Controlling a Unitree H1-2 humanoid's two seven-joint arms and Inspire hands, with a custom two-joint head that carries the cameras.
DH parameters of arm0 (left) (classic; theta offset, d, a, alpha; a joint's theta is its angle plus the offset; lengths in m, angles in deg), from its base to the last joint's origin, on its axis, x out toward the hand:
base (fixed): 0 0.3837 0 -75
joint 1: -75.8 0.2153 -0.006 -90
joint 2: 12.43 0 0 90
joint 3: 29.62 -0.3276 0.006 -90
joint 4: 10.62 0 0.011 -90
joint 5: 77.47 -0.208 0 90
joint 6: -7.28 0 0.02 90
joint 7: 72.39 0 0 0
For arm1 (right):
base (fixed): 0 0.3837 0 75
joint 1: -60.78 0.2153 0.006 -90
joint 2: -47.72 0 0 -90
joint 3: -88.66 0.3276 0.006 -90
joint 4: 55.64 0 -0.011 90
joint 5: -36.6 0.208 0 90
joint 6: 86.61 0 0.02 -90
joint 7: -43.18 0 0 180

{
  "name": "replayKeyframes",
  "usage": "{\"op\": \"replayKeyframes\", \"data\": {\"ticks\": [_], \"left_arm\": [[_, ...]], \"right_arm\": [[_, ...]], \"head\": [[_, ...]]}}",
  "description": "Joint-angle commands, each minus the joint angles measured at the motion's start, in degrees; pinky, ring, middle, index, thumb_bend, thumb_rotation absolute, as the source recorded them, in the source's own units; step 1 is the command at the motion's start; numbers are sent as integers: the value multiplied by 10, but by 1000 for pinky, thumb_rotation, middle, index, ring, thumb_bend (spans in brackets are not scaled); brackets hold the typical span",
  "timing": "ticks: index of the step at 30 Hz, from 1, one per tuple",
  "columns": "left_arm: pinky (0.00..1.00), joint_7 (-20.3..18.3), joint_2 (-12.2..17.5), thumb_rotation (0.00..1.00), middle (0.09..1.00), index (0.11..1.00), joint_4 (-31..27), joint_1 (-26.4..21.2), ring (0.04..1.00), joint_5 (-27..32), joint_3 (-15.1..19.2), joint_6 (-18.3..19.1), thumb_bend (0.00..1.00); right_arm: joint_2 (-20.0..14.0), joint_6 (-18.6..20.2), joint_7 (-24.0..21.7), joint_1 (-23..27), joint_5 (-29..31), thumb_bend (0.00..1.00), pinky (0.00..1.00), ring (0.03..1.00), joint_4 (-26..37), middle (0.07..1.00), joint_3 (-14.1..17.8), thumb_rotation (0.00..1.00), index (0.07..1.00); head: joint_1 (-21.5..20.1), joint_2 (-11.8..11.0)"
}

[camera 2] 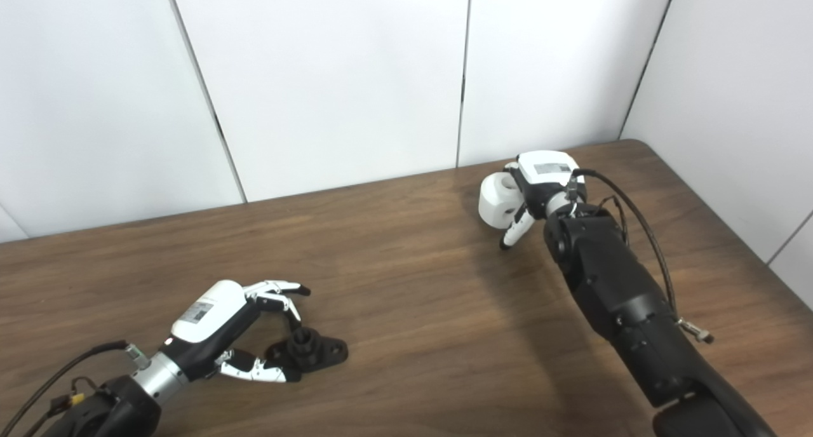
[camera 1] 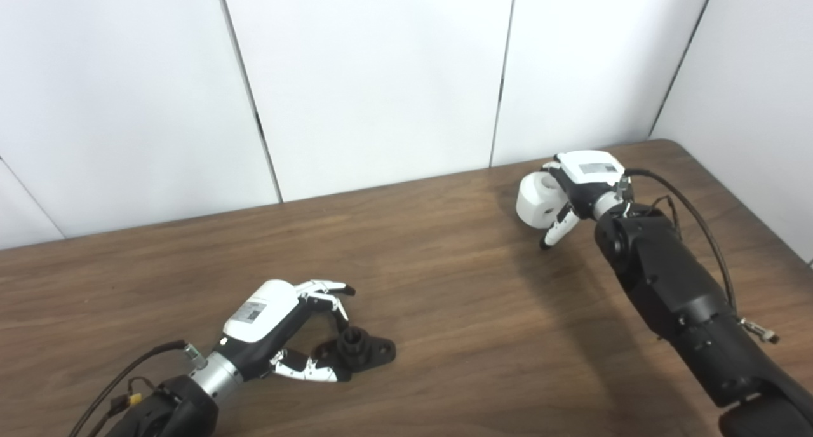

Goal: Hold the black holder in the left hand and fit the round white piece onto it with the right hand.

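The black holder [camera 1: 363, 349], a flat base with a short round post, lies on the wooden table [camera 1: 444, 297] at the front left. My left hand [camera 1: 279, 319] is open around it: fingers [camera 1: 327, 291] arch above the post, and the thumb [camera 1: 311, 368] lies on the table against the holder's left end. At the back right, my right hand [camera 1: 587, 186] is open around the round white piece [camera 1: 535, 200], a thick white cylinder with a hole in its face. It stands on the table.
White wall panels [camera 1: 381, 75] stand close behind the table's far edge. The table's right corner [camera 1: 673, 146] sits just behind my right hand. Bare wood lies between the two hands.
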Motion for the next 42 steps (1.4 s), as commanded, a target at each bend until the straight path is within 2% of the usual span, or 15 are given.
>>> {"op": "replayKeyframes", "data": {"ticks": [1, 5, 7, 8, 10, 13, 18, 23, 27, 33, 36, 42], "left_arm": [[703, -46, 19, 49, 831, 486, 7, 27, 841, -8, -9, 23, 522], [706, -56, 21, 48, 832, 486, -6, 29, 844, -6, -6, 30, 522], [706, -59, 21, 48, 831, 486, -10, 30, 843, -3, -5, 31, 522], [704, -60, 21, 48, 830, 486, -11, 30, 841, -3, -5, 31, 522], [698, -63, 21, 48, 829, 486, -12, 30, 838, -2, -4, 31, 522], [697, -66, 20, 48, 830, 486, -14, 30, 837, -3, -3, 33, 522], [697, -64, 18, 48, 831, 487, -16, 32, 837, -8, -3, 36, 522], [700, -64, 17, 49, 836, 486, -13, 32, 844, -8, -3, 36, 522], [706, -64, 15, 49, 841, 487, -10, 32, 849, -10, -5, 36, 522], [713, -47, 4, 52, 848, 487, 8, 30, 859, -19, -11, 26, 523], [730, -41, -3, 54, 860, 487, 15, 29, 875, -28, -15, 31, 523], [747, -29, -18, 59, 873, 486, 21, 28, 894, -36, -19, 41, 524]], "right_arm": [[-17, 3, 36, 27, 7, 903, 803, 893, 6, 930, 5, 273, 825], [-20, -9, 80, 22, 18, 837, 771, 841, 3, 868, 5, 233, 695], [-22, -24, 113, 19, 26, 639, 732, 790, -3, 801, 6, 175, 551], [-24, -32, 128, 18, 31, 580, 727, 776, -5, 773, 6, 159, 519], [-28, -47, 153, 15, 39, 529, 718, 754, -5, 732, 5, 144, 491], [-34, -57, 171, 15, 38, 518, 711, 742, -2, 709, -1, 140, 484], [-43, -62, 165, 14, 41, 517, 717, 744, 13, 706, -8, 141, 484], [-51, -60, 140, 11, 50, 519, 705, 746, 40, 706, -14, 140, 484], [-55, -64, 107, 6, 74, 520, 669, 742, 83, 703, -11, 141, 484], [-59, -43, -1, 6, 127, 522, 621, 740, 177, 715, -6, 137, 484], [-54, -30, -52, 7, 133, 524, 628, 752, 231, 723, -12, 136, 483], [-35, -40, -95, 0, 126, 525, 649, 794, 311, 736, -28, 138, 482]], "head": [[0, 0], [-1, 5], [0, 6], [0, 7], [1, 8], [4, 11], [10, 15], [23, 21], [58, 33], [131, 55], [162, 64], [218, 78]]}}
